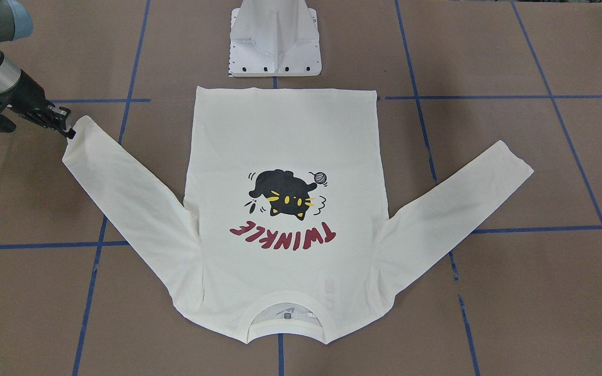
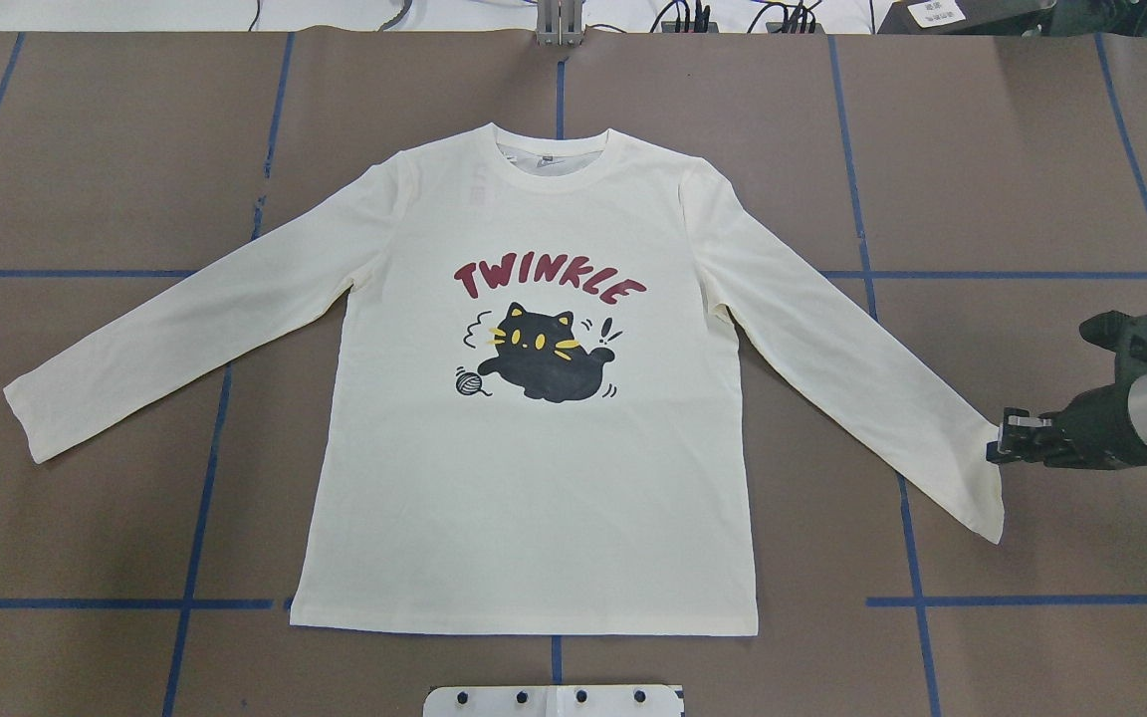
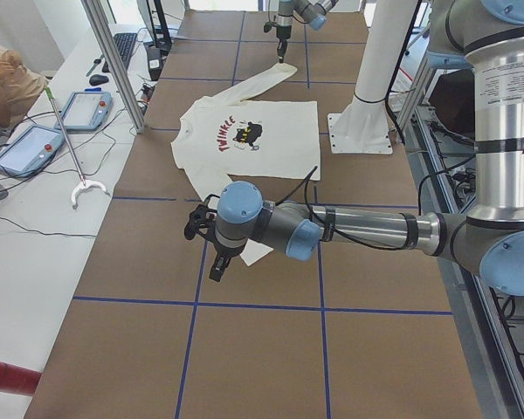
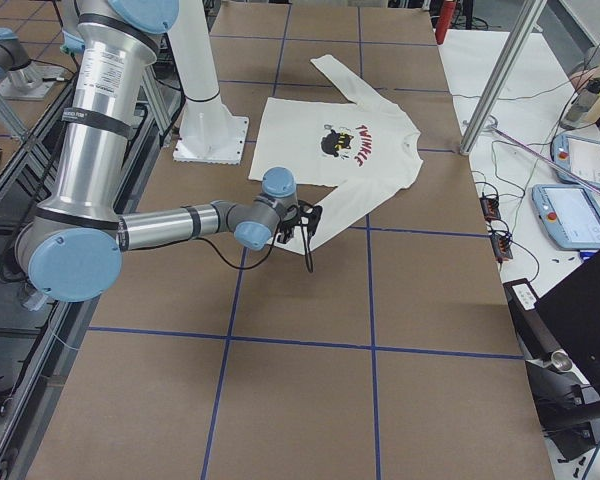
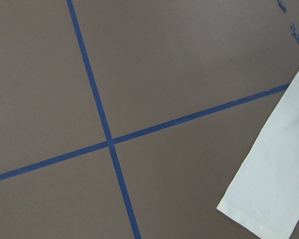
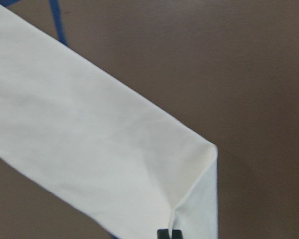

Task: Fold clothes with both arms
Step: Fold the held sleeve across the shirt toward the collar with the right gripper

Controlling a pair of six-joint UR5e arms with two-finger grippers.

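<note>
A cream long-sleeved T-shirt [image 2: 534,498] with a black cat print and red "TWINKLE" lettering lies flat and print-up in the middle of the brown paper-covered table [image 2: 1032,149], which is marked with blue tape lines. Its collar points to the table's far edge and its hem to the edge by the robot. Both sleeves are spread out and slant towards the table's ends.

The black two-finger right gripper [image 2: 996,450] comes in low from the table's right end. Its jaws are closed on the edge of the right sleeve's cuff [image 2: 980,493], and the fabric is creased and raised at the pinched corner.

The black left gripper [image 3: 215,269] hangs over bare table towards the left end, just beyond the left sleeve's cuff [image 5: 269,189] and apart from it. Its jaws are wide open.
</note>
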